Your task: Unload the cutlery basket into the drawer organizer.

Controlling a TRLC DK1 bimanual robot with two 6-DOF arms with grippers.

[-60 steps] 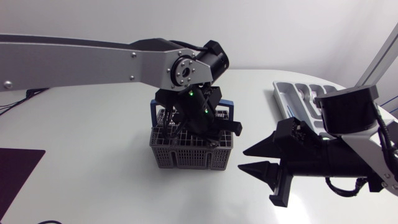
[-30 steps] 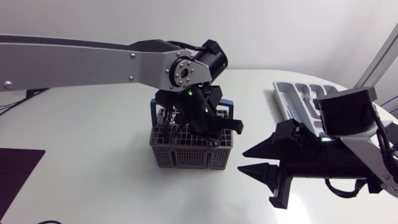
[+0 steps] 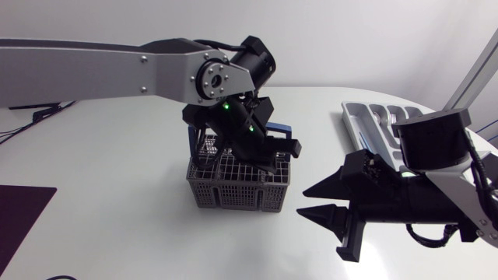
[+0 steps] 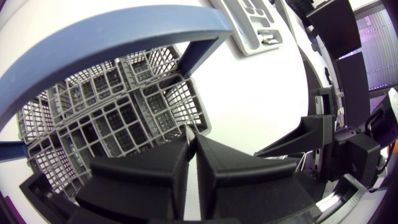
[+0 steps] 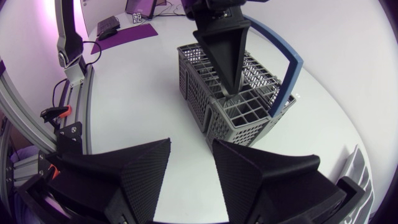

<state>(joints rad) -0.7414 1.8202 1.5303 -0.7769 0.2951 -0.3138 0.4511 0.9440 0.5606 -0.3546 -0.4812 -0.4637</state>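
Observation:
A grey mesh cutlery basket [image 3: 233, 190] with a blue handle [image 4: 112, 43] stands at the table's middle. My left gripper [image 3: 264, 158] points down into its right-hand cells. In the left wrist view its fingers [image 4: 155, 174] are pressed together on a thin pale sliver of cutlery [image 4: 189, 130]; the rest of the piece is hidden. The right wrist view shows one of those fingers [image 5: 227, 56] dipping into the basket [image 5: 211, 87]. My right gripper [image 3: 305, 201] hangs open and holds nothing, to the basket's right, fingertips toward it. The grey drawer organizer [image 3: 366, 117] lies at the far right.
Some silver cutlery [image 3: 385, 118] lies in the organizer's compartments. A dark purple mat [image 3: 22, 214] covers the table's near left corner. Bare white table fills the stretch between basket and organizer.
The left gripper's fingers have come together inside the basket, and its wrist has shifted slightly up and to the left. The right arm and the basket have stayed put.

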